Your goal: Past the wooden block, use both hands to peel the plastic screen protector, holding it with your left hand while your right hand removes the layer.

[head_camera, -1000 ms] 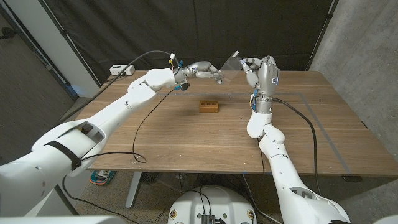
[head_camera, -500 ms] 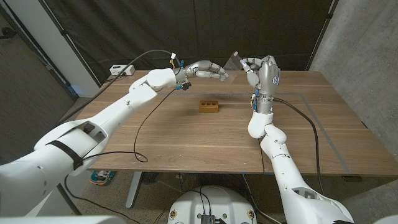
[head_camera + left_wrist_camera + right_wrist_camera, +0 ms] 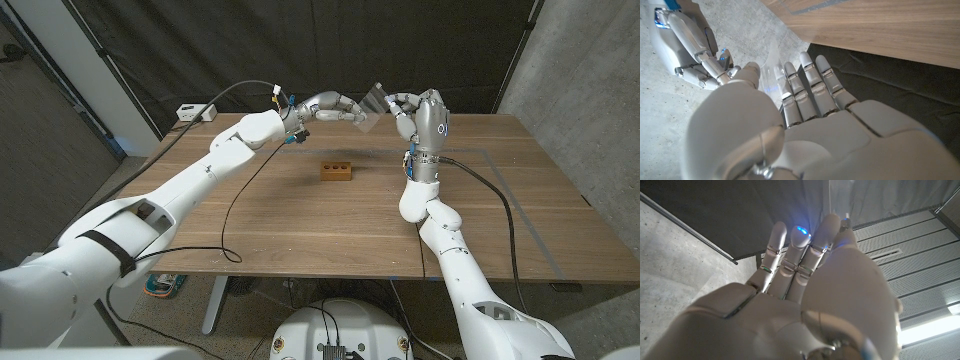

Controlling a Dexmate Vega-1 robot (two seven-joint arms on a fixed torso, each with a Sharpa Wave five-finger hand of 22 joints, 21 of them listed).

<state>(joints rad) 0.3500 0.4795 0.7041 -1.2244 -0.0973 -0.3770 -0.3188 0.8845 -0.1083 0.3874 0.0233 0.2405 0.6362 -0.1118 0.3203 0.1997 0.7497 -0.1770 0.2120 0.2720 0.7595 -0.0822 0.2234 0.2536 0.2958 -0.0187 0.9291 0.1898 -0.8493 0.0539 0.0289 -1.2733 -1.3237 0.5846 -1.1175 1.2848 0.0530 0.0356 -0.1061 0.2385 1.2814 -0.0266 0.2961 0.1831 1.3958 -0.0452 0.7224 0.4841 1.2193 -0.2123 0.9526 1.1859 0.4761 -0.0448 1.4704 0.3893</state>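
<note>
Above the worktop's (image 3: 300, 215) far edge, past the wooden block (image 3: 336, 169), the clear screen protector (image 3: 374, 103) is held aloft, pinched by the right hand (image 3: 415, 113). It is met by the left hand (image 3: 335, 109), whose fingertips (image 3: 807, 62) touch the film; a grip cannot be confirmed.

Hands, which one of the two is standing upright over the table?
The right hand: it stands atop a forearm that rises straight up. The left hand reaches out sideways instead, fingers pointing at the protector.
</note>
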